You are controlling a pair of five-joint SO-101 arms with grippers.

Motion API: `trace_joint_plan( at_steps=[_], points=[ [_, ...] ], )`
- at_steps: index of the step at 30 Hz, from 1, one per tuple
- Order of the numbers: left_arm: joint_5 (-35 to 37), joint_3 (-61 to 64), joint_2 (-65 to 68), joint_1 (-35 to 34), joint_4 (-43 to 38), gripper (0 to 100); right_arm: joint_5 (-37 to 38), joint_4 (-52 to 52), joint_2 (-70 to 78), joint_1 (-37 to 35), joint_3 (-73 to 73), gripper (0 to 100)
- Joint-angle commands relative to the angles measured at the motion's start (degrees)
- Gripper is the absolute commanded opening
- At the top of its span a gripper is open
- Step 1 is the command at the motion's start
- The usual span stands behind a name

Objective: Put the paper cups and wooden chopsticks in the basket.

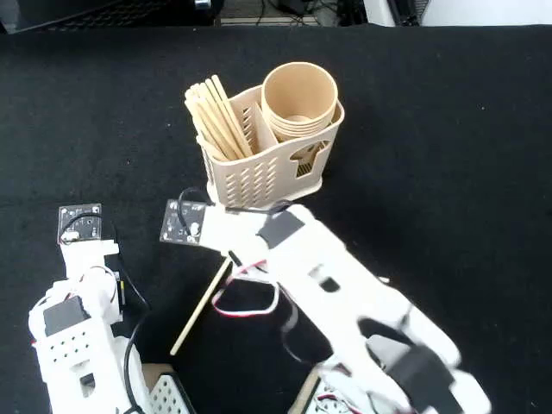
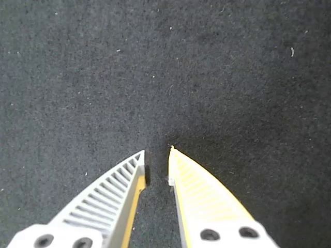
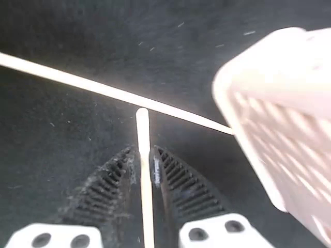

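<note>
Beside the basket [image 1: 259, 177], the right end effector [image 3: 146, 157] pinches one chopstick [image 3: 142, 124] endwise; lifting could let it pivot, hitting the basket wall or the loose chopstick [image 3: 93, 88] lying crosswise.

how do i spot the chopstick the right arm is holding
On the black table, find the beige basket; the right gripper sits next to it. The held chopstick is clamped in it, unlike the loose chopstick lying on the cloth and the bundle standing in the basket.
</note>
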Motion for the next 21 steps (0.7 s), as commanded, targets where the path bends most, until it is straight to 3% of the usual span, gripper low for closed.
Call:
trace_joint_plan(
  at_steps=[1,5,9,18,21],
  points=[
    [0.4,-0.1,-0.6,0.0,-1.1,9,-5.2,5.3,-14.3,0.5,-4.5,1.2],
    [0.4,-0.1,-0.6,0.0,-1.1,9,-14.1,9.8,-26.1,0.2,-15.9,1.2],
    [0.4,-0.1,-0.6,0.0,-1.1,9,-20.7,6.8,-29.7,2.2,-28.5,1.2],
    [0.4,-0.1,-0.6,0.0,-1.1,9,-38.1,-23.9,-24.3,4.2,-31.0,1.2],
    [0.4,-0.1,-0.6,0.0,-1.1,9,-39.4,-31.8,-22.3,4.3,-30.7,1.2]
  ],
)
